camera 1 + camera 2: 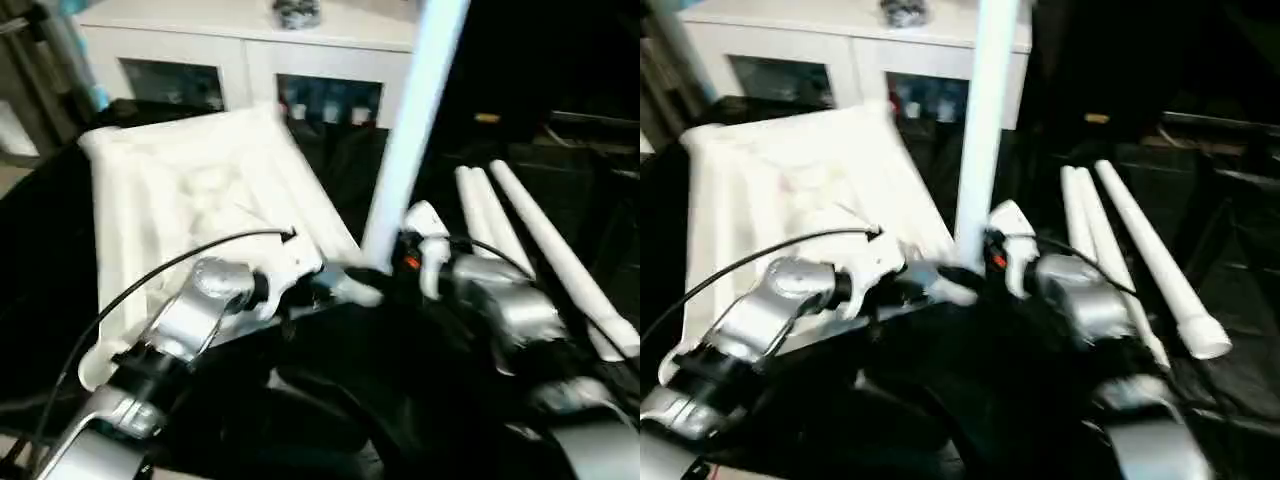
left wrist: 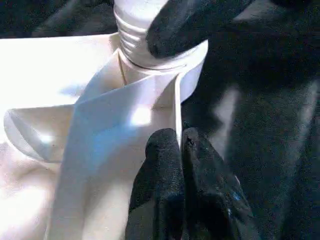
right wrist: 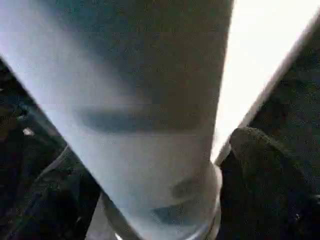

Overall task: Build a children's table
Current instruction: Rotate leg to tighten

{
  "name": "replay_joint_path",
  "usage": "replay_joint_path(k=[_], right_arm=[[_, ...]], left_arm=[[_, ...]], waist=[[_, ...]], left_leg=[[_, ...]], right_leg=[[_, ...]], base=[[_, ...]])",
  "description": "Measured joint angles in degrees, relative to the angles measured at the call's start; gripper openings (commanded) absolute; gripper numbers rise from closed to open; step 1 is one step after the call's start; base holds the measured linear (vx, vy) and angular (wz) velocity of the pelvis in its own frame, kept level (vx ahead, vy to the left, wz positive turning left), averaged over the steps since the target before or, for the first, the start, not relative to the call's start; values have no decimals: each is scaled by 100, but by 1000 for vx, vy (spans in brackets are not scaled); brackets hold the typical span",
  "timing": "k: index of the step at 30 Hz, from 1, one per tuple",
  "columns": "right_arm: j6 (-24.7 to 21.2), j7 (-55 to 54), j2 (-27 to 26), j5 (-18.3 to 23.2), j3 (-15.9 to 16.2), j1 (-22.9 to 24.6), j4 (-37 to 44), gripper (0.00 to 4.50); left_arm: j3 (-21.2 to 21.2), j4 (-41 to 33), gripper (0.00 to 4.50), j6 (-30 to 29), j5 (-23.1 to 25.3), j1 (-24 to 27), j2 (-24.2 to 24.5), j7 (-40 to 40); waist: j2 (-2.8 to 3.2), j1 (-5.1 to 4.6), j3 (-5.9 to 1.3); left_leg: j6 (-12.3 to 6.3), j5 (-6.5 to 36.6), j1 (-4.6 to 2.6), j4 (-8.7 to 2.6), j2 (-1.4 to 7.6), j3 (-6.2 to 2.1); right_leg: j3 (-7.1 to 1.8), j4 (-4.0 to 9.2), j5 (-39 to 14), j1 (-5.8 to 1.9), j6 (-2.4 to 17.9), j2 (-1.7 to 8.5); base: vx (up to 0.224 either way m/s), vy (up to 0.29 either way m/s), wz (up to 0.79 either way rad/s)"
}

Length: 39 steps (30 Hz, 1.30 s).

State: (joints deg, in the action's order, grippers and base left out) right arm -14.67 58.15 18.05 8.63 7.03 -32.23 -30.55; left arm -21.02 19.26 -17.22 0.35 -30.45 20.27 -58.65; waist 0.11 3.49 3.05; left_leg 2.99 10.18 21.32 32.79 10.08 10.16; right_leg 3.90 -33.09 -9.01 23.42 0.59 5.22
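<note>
On your left, the white tabletop [image 1: 190,200] lies underside up on the black-covered bench [image 1: 40,260], its ribs showing, tilted so the far edge sits toward the white cabinet [image 1: 240,50]. Your left pincer [image 2: 181,150] has its two black fingers pressed together on the thin rib wall beside the near-right corner socket [image 2: 192,70]. In that socket stands one white tubular leg [image 1: 415,120], upright and leaning slightly, its ridged end seated in the round collar. Your right pincer [image 1: 400,262] is at the base of this leg: one black finger [image 2: 195,22] lies against the ridged end, another [image 3: 265,170] sits beside the tube, so it grips the leg. Further right, three spare legs [image 1: 540,240] lie side by side on the bench, well apart from the tabletop.
</note>
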Motion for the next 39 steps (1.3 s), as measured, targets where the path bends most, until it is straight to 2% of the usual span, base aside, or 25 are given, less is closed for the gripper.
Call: replay_joint_path(k=[6,12,14,26,35,39], right_arm=[[-132,499,302,24,270,247,562,414],[-232,681,398,0,447,344,793,414],[-261,682,404,-8,477,349,800,398],[-381,633,402,-2,480,433,908,296],[-379,449,268,6,444,495,885,275],[-227,40,-5,35,223,516,590,274]], left_arm=[[-65,-76,0,135,-63,62,197,-366],[-67,-80,0,238,-67,78,308,-538],[-67,-91,0,240,-67,85,330,-566],[-67,-92,0,249,-69,98,335,-684],[-38,-71,0,242,-67,129,340,-660],[86,87,0,197,-65,130,166,-396]], waist=[[5,8,3],[5,5,3],[5,6,3],[5,13,3],[5,-11,3],[5,-35,2]], left_leg=[[0,0,1,9,3,2],[0,0,5,24,4,2],[0,0,5,28,5,2],[0,0,5,56,9,2],[0,0,-5,91,12,-1],[1,0,-19,92,12,-2]], right_leg=[[-2,-6,0,-4,0,0],[-2,-12,0,-4,0,0],[-2,-15,0,-4,0,0],[-3,-40,0,-5,0,1],[-9,-88,-1,-6,-1,2],[-11,-95,-1,-14,-3,2]], base=[[0,0,0],[0,0,0],[0,0,0],[0,0,0],[0,0,0],[0,0,0]])
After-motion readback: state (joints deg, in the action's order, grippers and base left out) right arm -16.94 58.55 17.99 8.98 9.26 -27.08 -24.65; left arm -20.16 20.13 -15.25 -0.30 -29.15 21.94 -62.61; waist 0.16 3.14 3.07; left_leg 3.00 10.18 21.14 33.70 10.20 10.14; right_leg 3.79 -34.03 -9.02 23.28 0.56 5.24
